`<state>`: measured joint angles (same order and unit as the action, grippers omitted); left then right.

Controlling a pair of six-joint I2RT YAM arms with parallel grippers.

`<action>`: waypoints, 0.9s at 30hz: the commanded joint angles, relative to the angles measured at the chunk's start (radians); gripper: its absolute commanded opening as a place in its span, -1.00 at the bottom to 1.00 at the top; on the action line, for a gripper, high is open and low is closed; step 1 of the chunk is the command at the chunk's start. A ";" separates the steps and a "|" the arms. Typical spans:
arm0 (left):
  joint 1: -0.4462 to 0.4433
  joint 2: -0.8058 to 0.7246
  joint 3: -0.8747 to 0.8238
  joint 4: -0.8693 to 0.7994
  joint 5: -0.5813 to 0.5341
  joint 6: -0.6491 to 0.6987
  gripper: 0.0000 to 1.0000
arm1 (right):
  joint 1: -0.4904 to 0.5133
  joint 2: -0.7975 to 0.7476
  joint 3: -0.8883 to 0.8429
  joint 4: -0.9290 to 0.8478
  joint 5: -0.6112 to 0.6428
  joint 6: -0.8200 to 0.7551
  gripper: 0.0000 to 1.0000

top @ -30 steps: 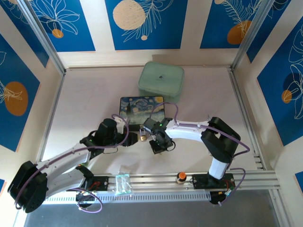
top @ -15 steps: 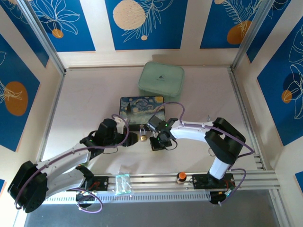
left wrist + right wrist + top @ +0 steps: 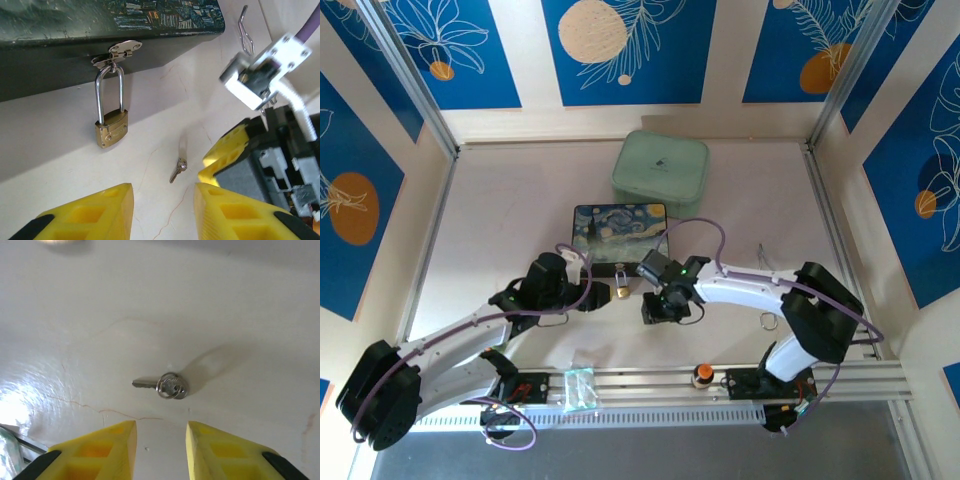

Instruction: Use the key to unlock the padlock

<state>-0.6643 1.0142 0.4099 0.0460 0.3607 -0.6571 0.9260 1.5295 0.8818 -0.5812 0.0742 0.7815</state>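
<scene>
One key [image 3: 178,169] flat on table [image 3: 50,165], padlock [image 3: 112,131] on box [image 3: 60,60]

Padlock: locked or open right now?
Locked. Both shackle legs sit in the padlock body, which hangs from the hasp on the box; the key lies on the table, not inserted.

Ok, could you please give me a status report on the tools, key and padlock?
Left tool open, empty, facing padlock. Right tool open, over key. Key lying on table, ungrasped. Padlock hanging shut on box hasp; nothing blocking key.
</scene>
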 commanded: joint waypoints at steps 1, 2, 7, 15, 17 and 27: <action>-0.005 -0.005 -0.010 0.034 -0.002 -0.016 -0.25 | -0.045 -0.024 0.021 -0.032 0.025 -0.146 -0.36; -0.005 -0.006 -0.010 0.032 0.000 -0.016 -0.25 | -0.054 -0.019 0.029 -0.020 0.019 -0.206 -0.35; -0.005 -0.041 -0.019 0.007 -0.015 -0.018 -0.25 | -0.064 0.028 0.069 0.018 -0.077 -0.370 -0.32; -0.006 -0.056 -0.045 0.028 -0.032 -0.041 -0.23 | -0.017 0.107 0.071 0.036 -0.060 -0.388 -0.16; -0.006 -0.043 -0.040 0.031 -0.028 -0.038 -0.23 | 0.000 0.129 0.075 0.035 -0.043 -0.383 -0.16; -0.005 -0.022 -0.028 0.030 -0.023 -0.032 -0.23 | 0.050 0.174 0.065 0.004 0.040 -0.344 -0.31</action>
<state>-0.6643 0.9920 0.3763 0.0666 0.3386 -0.6834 0.9577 1.6833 0.9508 -0.5613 0.1055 0.4248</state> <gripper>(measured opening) 0.385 0.350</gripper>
